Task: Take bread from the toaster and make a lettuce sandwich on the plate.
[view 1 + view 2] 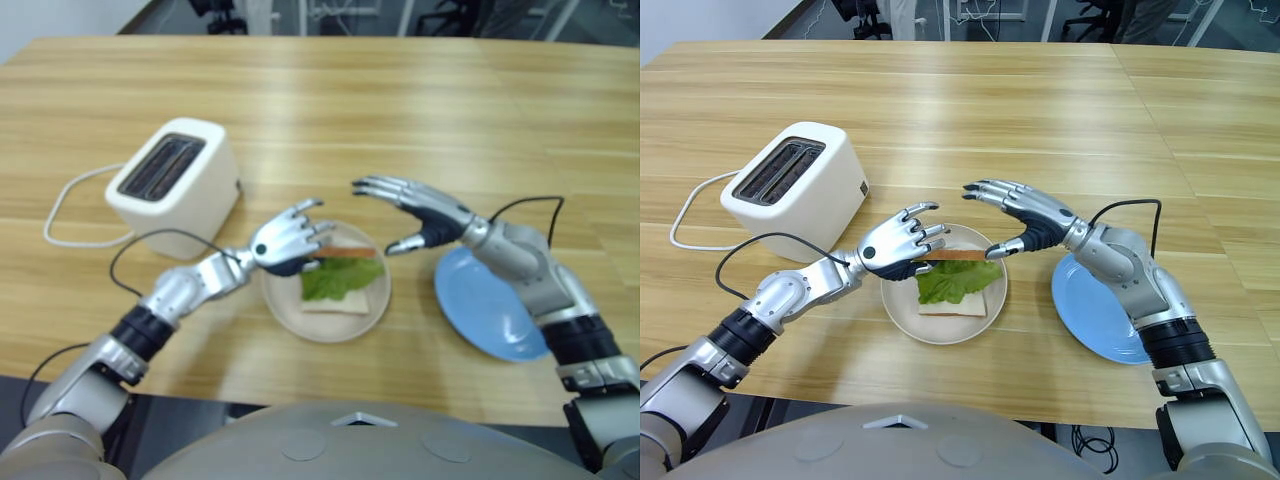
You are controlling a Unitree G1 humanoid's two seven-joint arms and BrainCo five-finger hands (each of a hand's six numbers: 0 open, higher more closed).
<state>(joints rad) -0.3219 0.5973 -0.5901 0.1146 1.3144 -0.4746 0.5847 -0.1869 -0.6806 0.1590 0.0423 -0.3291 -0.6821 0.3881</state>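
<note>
The toaster [790, 185] sits on the table [990, 110] at about ten o'clock from the beige plate [940, 335]. Its two slots look dark, with no bread standing up out of them, so the fetching part of the job seems done.

On the beige plate lies the bottom slice [940, 305], and the lettuce [955, 280] is spread over it, hanging a little past its edge toward three o'clock.

The left hand [898, 245] is over the plate's rim at ten o'clock. Its fingers are curled around one end of the top slice [960, 256], which it holds roughly level and seen edge-on, just above the lettuce. I cannot tell whether the slice touches the leaf yet.

The right hand [1025, 215] hovers at about two o'clock from the beige plate with its fingers spread apart, holding nothing, its fingertips near the free end of the top slice.

A blue plate [1095, 320] lies at three o'clock, under the right forearm.

By my reading the sandwich is nearly made: base and lettuce are placed. What is left is to lower the top slice squarely onto the lettuce and let go.
</note>
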